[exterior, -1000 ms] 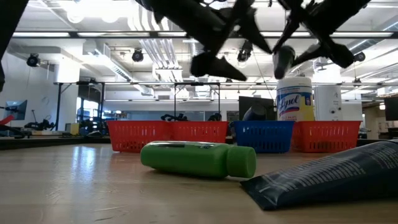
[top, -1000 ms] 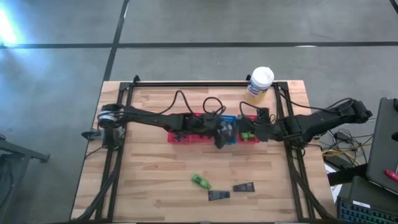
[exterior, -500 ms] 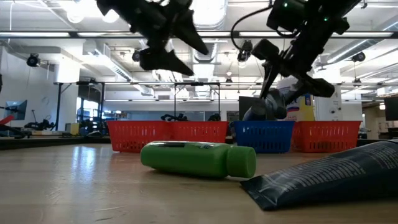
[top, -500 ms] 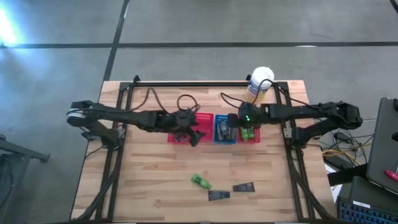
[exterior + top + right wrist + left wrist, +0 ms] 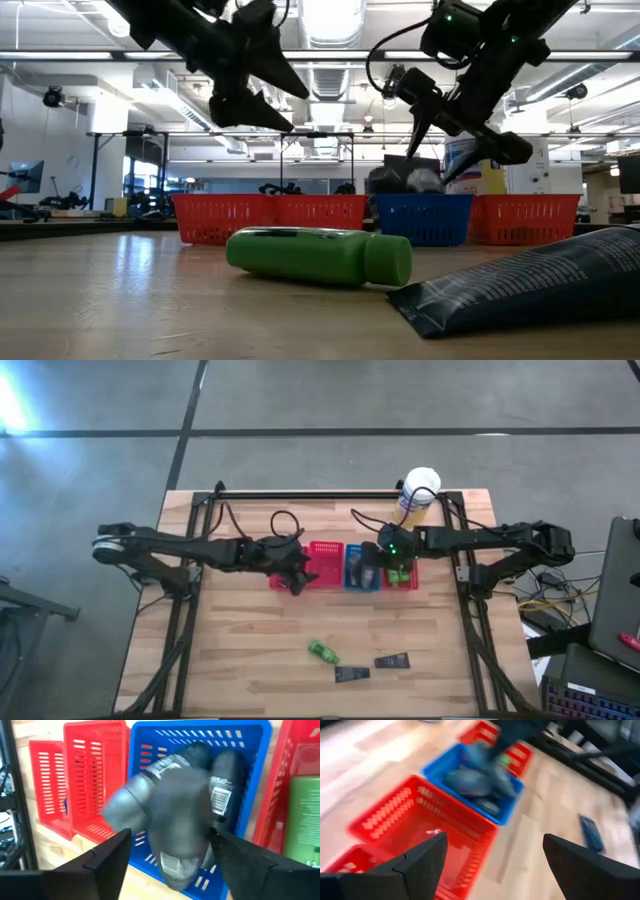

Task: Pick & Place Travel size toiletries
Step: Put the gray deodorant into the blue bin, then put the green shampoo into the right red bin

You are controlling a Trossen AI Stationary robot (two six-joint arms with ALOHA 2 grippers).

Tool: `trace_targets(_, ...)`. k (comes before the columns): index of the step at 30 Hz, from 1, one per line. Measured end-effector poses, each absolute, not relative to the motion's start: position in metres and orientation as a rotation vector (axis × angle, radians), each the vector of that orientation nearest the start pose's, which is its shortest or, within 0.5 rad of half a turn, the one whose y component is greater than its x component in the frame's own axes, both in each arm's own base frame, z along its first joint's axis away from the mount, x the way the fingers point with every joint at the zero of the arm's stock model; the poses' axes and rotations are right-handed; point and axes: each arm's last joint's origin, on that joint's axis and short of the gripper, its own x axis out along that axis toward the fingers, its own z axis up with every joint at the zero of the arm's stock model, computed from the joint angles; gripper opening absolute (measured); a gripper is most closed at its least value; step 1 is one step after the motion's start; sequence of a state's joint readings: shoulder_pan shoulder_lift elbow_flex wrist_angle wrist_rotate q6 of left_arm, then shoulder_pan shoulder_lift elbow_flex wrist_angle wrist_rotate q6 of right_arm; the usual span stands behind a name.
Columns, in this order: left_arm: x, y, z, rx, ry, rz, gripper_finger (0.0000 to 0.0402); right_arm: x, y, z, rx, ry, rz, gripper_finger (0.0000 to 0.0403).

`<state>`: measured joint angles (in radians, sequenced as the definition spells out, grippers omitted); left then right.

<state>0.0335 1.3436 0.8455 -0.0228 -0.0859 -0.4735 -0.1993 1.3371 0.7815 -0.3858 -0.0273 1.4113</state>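
Observation:
My right gripper (image 5: 368,568) (image 5: 170,836) hangs open over the blue basket (image 5: 360,582), its fingers on either side of a grey tube (image 5: 167,815) that shows blurred just below them, on top of another dark tube (image 5: 225,785) in that basket. My left gripper (image 5: 303,576) (image 5: 495,840) is open and empty above the red baskets (image 5: 427,827). A green bottle (image 5: 305,815) lies in the right-hand red basket (image 5: 402,576). On the near table lie a green bottle (image 5: 322,651) on its side and two flat dark sachets (image 5: 352,674) (image 5: 392,660).
A yellow canister with a white lid (image 5: 418,495) stands at the far edge behind the baskets. The row of baskets (image 5: 330,215) crosses the middle of the table. Bare wood lies near the table's left and right front corners (image 5: 230,660).
My right gripper has swung toward the table's left, from the right red basket to over the blue one, tipped downward and opened. The grey tube has left its fingers and dropped into the blue basket. My left gripper has drawn back toward the table's left, over the red baskets.

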Motion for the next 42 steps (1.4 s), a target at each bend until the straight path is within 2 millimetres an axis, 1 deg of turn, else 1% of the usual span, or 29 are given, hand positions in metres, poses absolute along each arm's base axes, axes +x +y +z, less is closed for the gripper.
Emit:
trace_targets(5, 0.288, 0.007, 0.248, -0.370, 0.528, 0.037, 0.0333, 0.248, -0.049, 0.209, 1.382, 0.659, -0.780, 0.0310)
trace_targets(8, 0.286, 0.002, 0.246, -0.261, 0.569, -0.085, 0.0333, 0.245, -0.044, 0.220, 1.341, 0.630, -0.762, 0.0329)
trace_targets(11, 0.285, -0.009, 0.241, -0.140, 0.610, -0.217, 0.0333, 0.240, -0.032, 0.235, 1.271, 0.659, -0.728, 0.0342)
trace_targets(13, 0.285, -0.021, 0.237, -0.049, 0.618, -0.324, 0.0333, 0.234, -0.019, 0.242, 1.215, 0.713, -0.709, 0.0349)
trace_targets(16, 0.288, -0.048, 0.231, 0.123, 0.612, -0.466, 0.0333, 0.226, 0.005, 0.249, 1.143, 0.812, -0.696, 0.0355)
trace_targets(18, 0.292, -0.068, 0.225, 0.243, 0.610, -0.529, 0.0333, 0.219, 0.021, 0.252, 1.104, 0.855, -0.703, 0.0359)
trace_targets(20, 0.297, -0.085, 0.216, 0.319, 0.632, -0.570, 0.0333, 0.214, 0.036, 0.254, 1.082, 0.876, -0.713, 0.0361)
trace_targets(22, 0.305, -0.097, 0.206, 0.318, 0.663, -0.590, 0.0333, 0.209, 0.048, 0.254, 1.081, 0.889, -0.715, 0.0361)
trace_targets(25, 0.322, -0.107, 0.192, 0.265, 0.727, -0.582, 0.0333, 0.205, 0.064, 0.254, 1.087, 0.893, -0.693, 0.0357)
trace_targets(27, 0.333, -0.111, 0.182, 0.233, 0.767, -0.572, 0.0333, 0.202, 0.072, 0.253, 1.080, 0.888, -0.684, 0.0354)
trace_targets(32, 0.356, -0.118, 0.169, 0.184, 0.822, -0.569, 0.0333, 0.196, 0.087, 0.253, 1.073, 0.870, -0.672, 0.0348)
trace_targets(37, 0.366, -0.122, 0.149, 0.173, 0.954, -0.570, 0.0333, 0.192, 0.097, 0.253, 1.065, 0.855, -0.662, 0.0346)
trace_targets(40, 0.371, -0.124, 0.146, 0.144, 0.996, -0.544, 0.0330, 0.190, 0.100, 0.254, 1.060, 0.851, -0.656, 0.0352)
trace_targets(42, 0.373, -0.123, 0.145, 0.125, 1.008, -0.524, 0.0318, 0.189, 0.101, 0.254, 1.055, 0.853, -0.649, 0.0356)
